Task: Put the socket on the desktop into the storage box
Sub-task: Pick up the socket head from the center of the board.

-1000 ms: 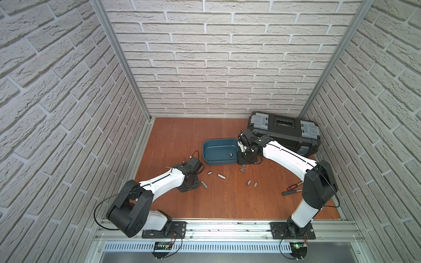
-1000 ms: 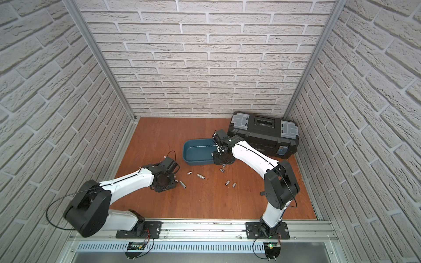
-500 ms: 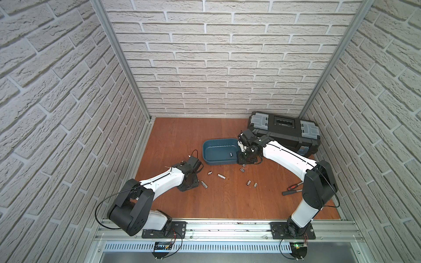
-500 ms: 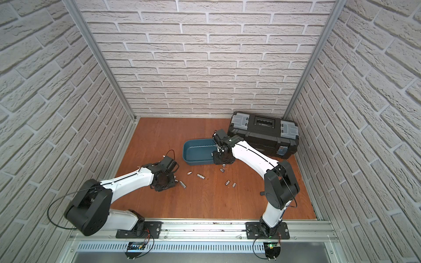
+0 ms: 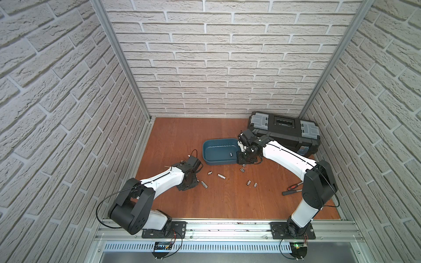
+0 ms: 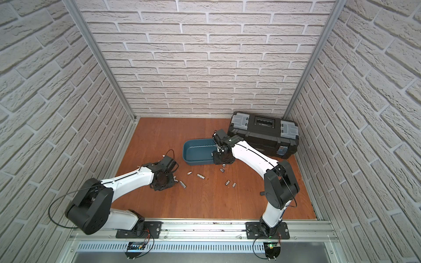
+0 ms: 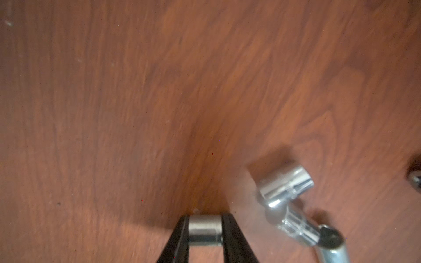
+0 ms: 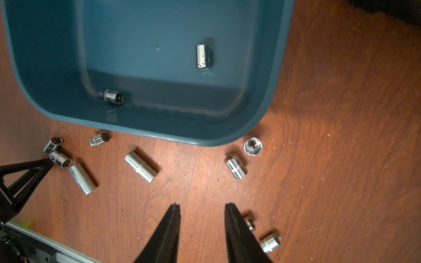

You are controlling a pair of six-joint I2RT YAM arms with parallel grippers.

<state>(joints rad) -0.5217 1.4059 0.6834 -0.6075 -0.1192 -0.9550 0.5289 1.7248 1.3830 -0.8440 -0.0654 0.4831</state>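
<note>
Storage box [image 5: 218,162] ctr of table [image 5: 182,136]; toolbox [image 5: 284,129] at 2 o'clock; 2 sockets [image 8: 203,56], [image 8: 111,96] inside; loose sockets [image 5: 221,176] at 6 o'clock.

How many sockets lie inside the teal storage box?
2. A shiny socket lies mid-floor in the storage box, a darker socket against its wall. More may be hidden.

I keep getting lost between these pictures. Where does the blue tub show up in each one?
Both top views: the storage box sits mid-desktop, beside the black toolbox.
Left wrist view: not in it.
Right wrist view: it fills much of the picture, beyond the open right gripper, with two sockets inside.
Shared landmark: the long socket lying on the desktop near the box's rim.
</note>
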